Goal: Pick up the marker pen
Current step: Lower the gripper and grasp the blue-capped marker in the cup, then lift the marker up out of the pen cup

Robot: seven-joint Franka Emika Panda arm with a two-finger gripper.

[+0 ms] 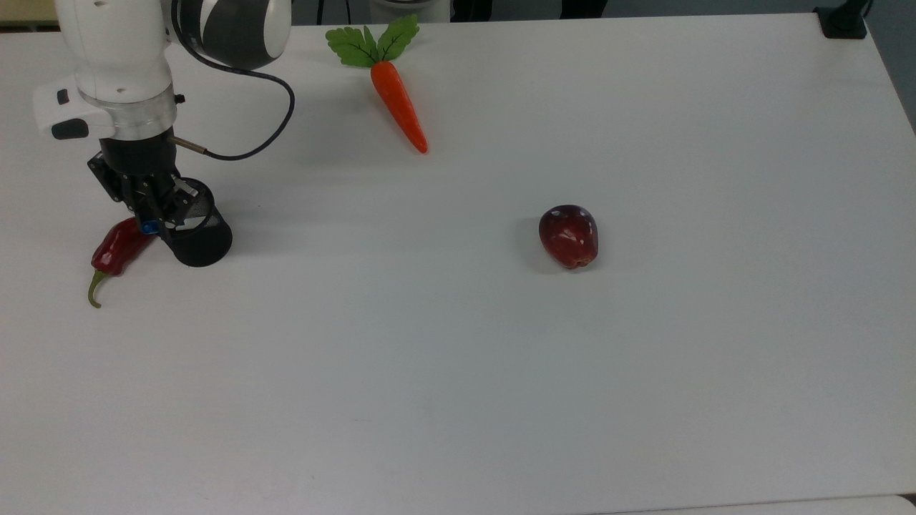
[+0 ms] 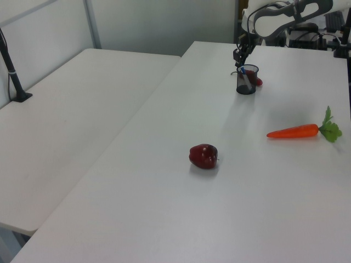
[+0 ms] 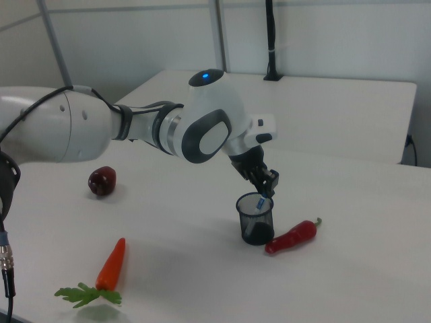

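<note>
A broad stretch of bare white table is seen across the near part of the top view, with nothing lying between its near edge and the objects farther in. A dark red apple is found well apart from everything else, right of centre in the top view, with open surface on all sides of it.

Toward the top view's left edge, a black mesh cup is seen standing upright on the table. A red chili pepper is laid just beside the cup, on the top view's left of it, its green stem pointing toward the near edge.

The marker pen is held leaning inside the cup, its blue cap raised above the rim on the side of the pepper; in the right view the pen is seen rising out of the cup's mouth. The claw is lowered over the cup's rim, its fingers drawn narrow around the blue cap end of the marker pen, as is shown also in the right view.

Farther back, an orange carrot is laid near the far edge, its green leaves toward that edge, with clear surface between it and the cup. A second table is seen alongside in the left view.
</note>
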